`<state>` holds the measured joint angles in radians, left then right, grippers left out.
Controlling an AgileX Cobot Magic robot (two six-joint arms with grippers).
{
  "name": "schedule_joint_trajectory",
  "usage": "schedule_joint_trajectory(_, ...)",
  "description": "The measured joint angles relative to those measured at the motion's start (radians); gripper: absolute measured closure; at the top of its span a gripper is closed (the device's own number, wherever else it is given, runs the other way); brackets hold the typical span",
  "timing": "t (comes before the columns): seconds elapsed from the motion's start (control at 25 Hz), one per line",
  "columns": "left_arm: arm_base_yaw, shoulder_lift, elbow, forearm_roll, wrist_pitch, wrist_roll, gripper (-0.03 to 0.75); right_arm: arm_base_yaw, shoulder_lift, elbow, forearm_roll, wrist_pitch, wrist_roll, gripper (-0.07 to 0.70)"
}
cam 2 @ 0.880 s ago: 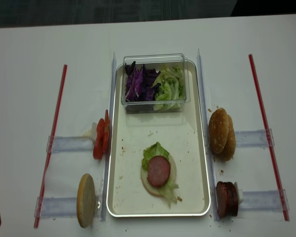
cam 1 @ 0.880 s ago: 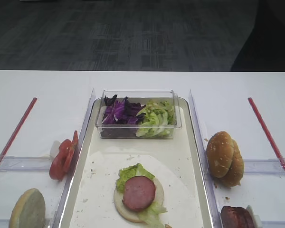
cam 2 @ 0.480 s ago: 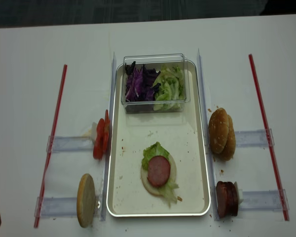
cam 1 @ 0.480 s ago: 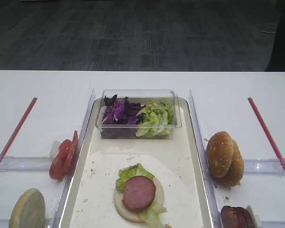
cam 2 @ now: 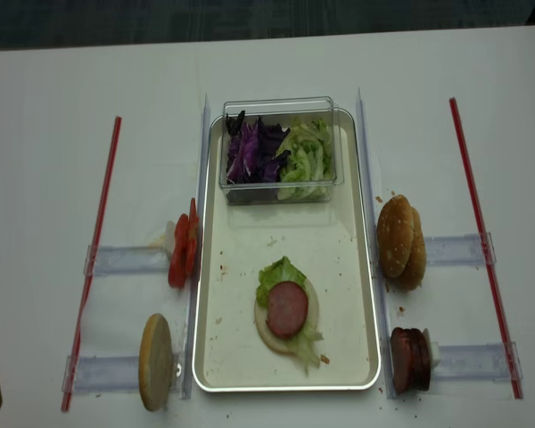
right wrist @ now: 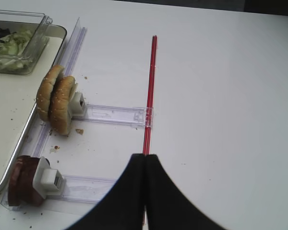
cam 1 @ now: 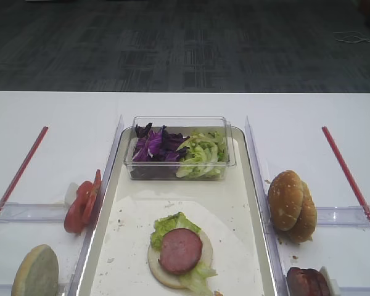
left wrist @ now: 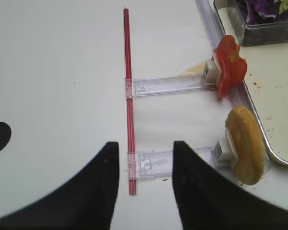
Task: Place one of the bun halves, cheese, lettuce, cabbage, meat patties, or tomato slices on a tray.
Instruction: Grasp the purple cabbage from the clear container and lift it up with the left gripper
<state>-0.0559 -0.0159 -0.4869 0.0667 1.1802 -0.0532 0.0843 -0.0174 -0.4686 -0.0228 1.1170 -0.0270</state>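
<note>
Silver tray (cam 2: 209, 357) is sitting unchanged with bun base, lettuce and patty (cam 2: 287, 309) stacked, well beyond both fingers: left fingers (left wrist: 145, 191) parted and empty, right fingers (right wrist: 144, 191) pressed together, awaiting another layer.

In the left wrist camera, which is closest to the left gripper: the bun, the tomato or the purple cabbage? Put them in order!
From the left gripper:
1. Bun half, just to its right, standing on edge beside the tray.
2. Tomato slices, farther up on the right.
3. Purple cabbage, top right corner, in the clear box.
</note>
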Motion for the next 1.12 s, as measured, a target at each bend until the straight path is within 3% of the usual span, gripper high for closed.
schedule_joint_trajectory(0.6, 0.000, 0.000, 0.000, 0.000, 0.000, 0.000, 0.429, 0.000, 0.000, 0.000, 0.000, 0.000, 0.000, 0.624)
schedule_joint_trajectory(0.68, 0.000, 0.000, 0.000, -0.002, 0.000, 0.009, 0.408, 0.000, 0.000, 0.000, 0.000, 0.000, 0.000, 0.624)
schedule_joint_trajectory(0.88, 0.000, 0.059, 0.000, -0.004, 0.009, 0.006, 0.265, 0.000, 0.000, 0.000, 0.000, 0.000, 0.000, 0.624)
schedule_joint_trajectory(1.12, 0.000, 0.220, -0.030, -0.004, 0.051, -0.031, 0.237, 0.000, 0.000, 0.000, 0.000, 0.000, 0.000, 0.624)
